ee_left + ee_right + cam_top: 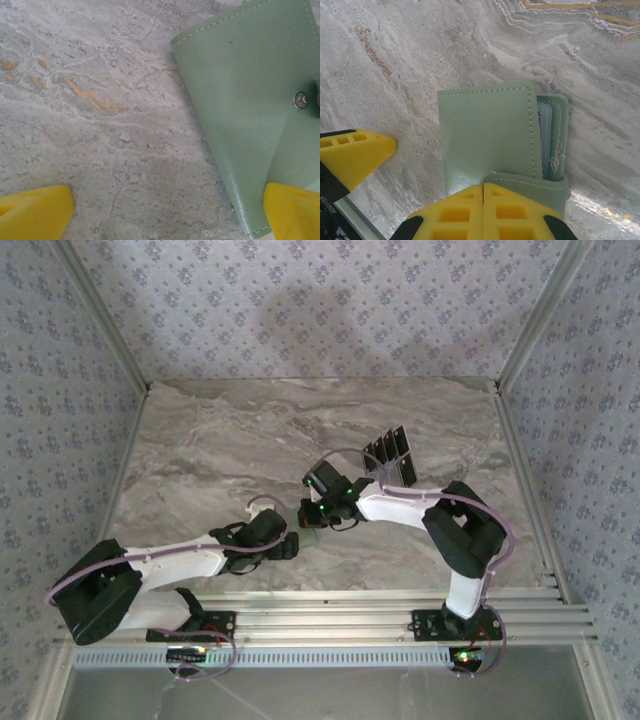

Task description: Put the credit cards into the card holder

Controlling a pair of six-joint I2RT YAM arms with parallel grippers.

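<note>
The card holder (485, 130), a pale sage-green pouch, lies on the marble table (200, 440) between my two grippers, and shows small in the top view (312, 538). My right gripper (483, 192) is shut, its yellow fingertips pinching the end of the holder's strap flap (530, 182). Clear sleeves show at the holder's open right side. My left gripper (167, 205) is open just beside the holder (250, 100), with its right finger (292, 212) over the holder's near corner. The credit cards (390, 455), several dark ones, lie fanned out behind the right arm.
Patterned walls close in the table on three sides. Metal rails (400, 615) run along the near edge by the arm bases. Bare marble stretches to the left and back of the table.
</note>
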